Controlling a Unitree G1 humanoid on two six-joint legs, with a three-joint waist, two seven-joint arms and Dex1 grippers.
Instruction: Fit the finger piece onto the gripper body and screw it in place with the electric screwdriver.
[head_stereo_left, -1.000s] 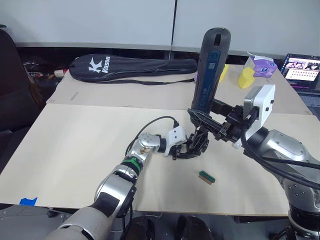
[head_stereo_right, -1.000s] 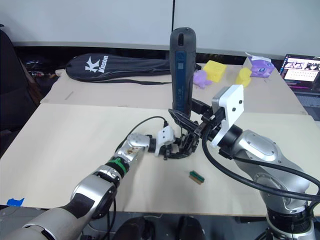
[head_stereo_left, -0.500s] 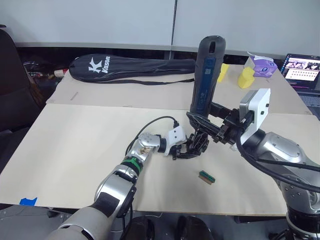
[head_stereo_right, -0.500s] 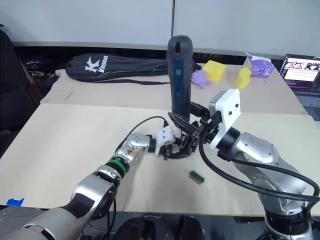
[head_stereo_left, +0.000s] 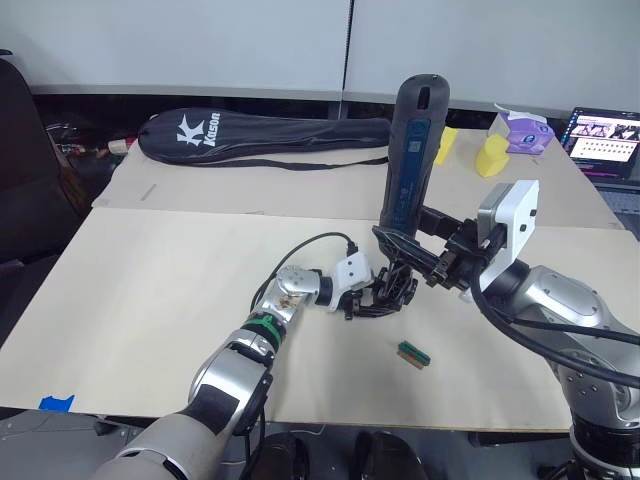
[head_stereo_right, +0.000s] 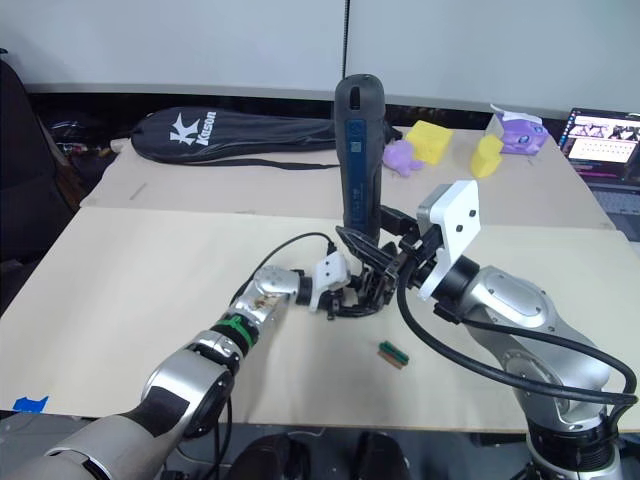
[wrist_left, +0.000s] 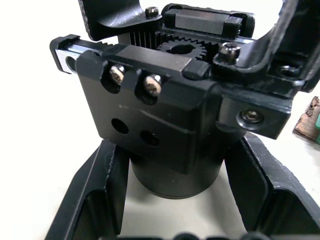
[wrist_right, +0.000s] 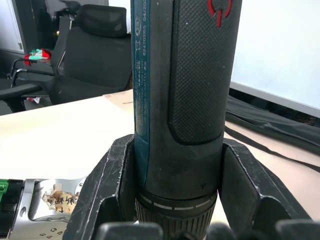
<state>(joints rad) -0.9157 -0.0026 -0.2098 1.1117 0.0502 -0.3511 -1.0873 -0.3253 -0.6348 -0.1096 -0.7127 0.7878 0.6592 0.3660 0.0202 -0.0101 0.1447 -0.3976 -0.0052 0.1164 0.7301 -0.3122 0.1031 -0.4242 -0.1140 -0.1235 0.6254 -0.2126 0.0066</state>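
Fingers of the left gripper (head_stereo_left: 378, 298) clamp the small blocky black geared gripper body (wrist_left: 165, 120) mid-bench, two screws seated. Right gripper (head_stereo_left: 415, 255) squeezes the thick dark-grey cylindrical electric screwdriver (head_stereo_left: 408, 150) upright above it; I judge driving is under way, the finger piece's fit unclear.

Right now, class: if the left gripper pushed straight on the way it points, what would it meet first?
The left gripper is already shut on the gripper body. Just beyond it probably comes only open space low over the table, though depth is unclear.
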